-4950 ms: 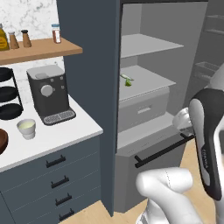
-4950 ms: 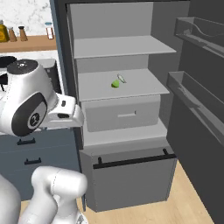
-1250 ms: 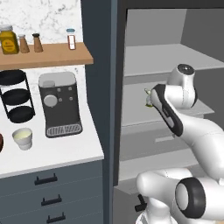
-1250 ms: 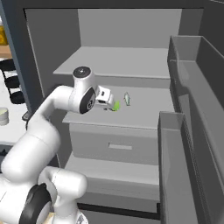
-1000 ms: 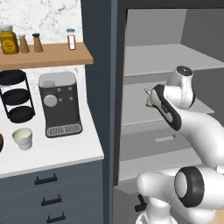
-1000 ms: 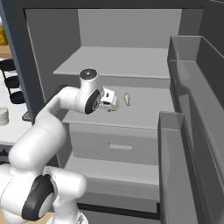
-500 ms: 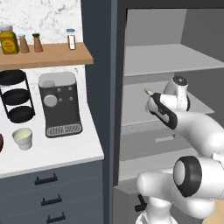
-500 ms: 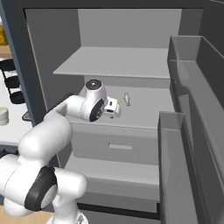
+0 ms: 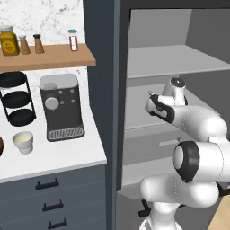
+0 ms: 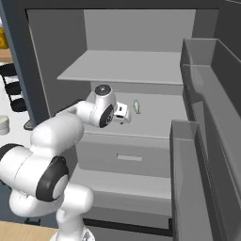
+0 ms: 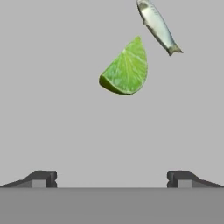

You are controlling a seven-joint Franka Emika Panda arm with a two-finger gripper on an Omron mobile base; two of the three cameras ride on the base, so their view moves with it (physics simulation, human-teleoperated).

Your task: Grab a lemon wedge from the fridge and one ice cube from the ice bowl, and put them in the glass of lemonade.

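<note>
The lemon wedge [image 11: 124, 70], yellow-green with a darker rind, lies on the light grey middle shelf of the open fridge [image 9: 101, 90]. My gripper [image 11: 111, 179] hangs open just above that shelf, its two dark fingertips [image 11: 41, 178] set wide and the wedge ahead between their lines, untouched. In the right base view the gripper [image 10: 123, 114] hides the wedge. The glass of lemonade [image 9: 23, 141] stands on the white counter left of the fridge. A sliver of the ice bowl [image 9: 1, 146] shows at the left edge. The ice cube is out of view.
A small silver fish [image 11: 157, 26] lies just beyond the wedge on the same shelf [image 10: 155, 120]. The fridge door [image 10: 207, 141] with its bins stands open at the right. A black coffee machine [image 9: 60, 105] and a black tiered rack [image 9: 15, 99] stand on the counter.
The hand has dropped lower over the middle shelf and come closer to the lemon wedge, the arm folding in. The jaws stayed open.
</note>
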